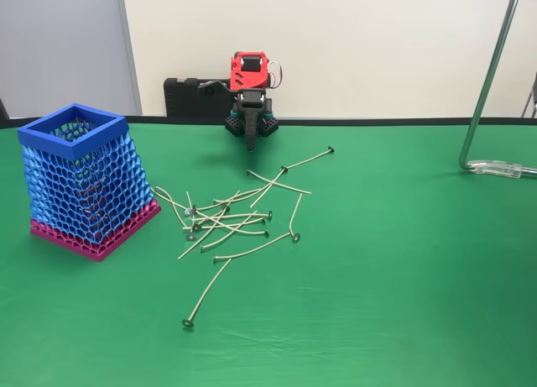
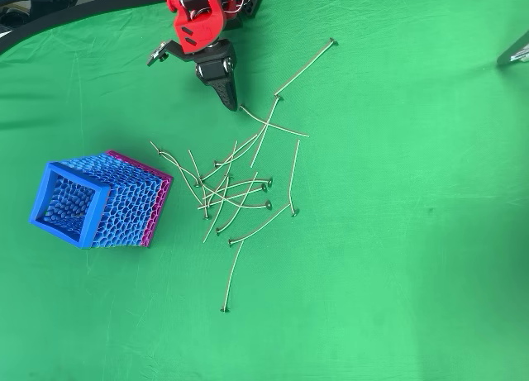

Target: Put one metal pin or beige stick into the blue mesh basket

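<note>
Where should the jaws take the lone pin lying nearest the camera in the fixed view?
Probably mid-shaft, from straight above. That pin lies flat on the cloth, apart from the tangled pile, so nothing crowds it. The jaws should close across the thin shaft, not along it. The gripper sits at the pile's far side, pointing down.

A green cloth [image 1: 403, 303] covers the table, lightly creased in the overhead view. At the right of the fixed view a shiny metal rod [image 1: 491, 72] slants down to a foot [image 1: 501, 169] resting on the cloth. Behind the table stands a pale wall [image 1: 377, 43], with a black box [image 1: 191, 96] at its foot.
</note>
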